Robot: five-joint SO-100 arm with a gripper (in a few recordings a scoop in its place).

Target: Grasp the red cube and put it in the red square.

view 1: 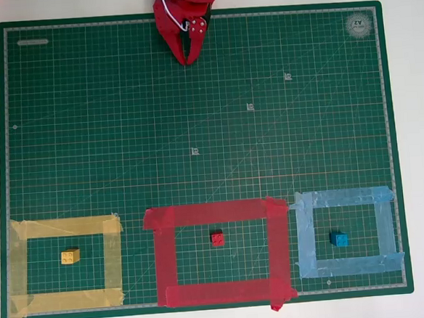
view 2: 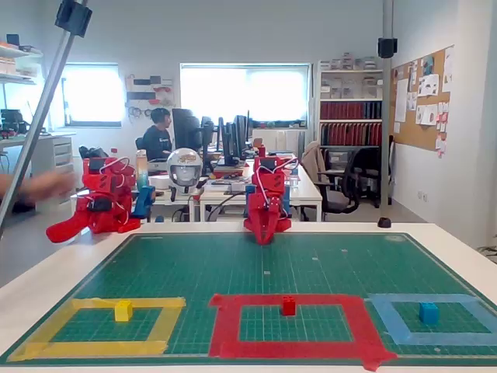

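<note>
The red cube [view 1: 217, 238] [view 2: 289, 305] rests on the green mat inside the red square [view 1: 163, 257] [view 2: 225, 322], near its middle and a little toward the far strip. My red gripper [view 1: 188, 57] [view 2: 263, 237] is folded back at the far edge of the mat, pointing down at the mat, well away from the cube. Its jaws look closed together with nothing between them.
A yellow block [view 1: 70, 256] [view 2: 123, 311] sits inside a yellow tape outline [view 1: 111, 260] at the left. A blue block [view 1: 339, 239] [view 2: 429, 313] sits inside a light blue tape outline [view 1: 305, 240] at the right. The green cutting mat [view 1: 195, 131] covers the white table.
</note>
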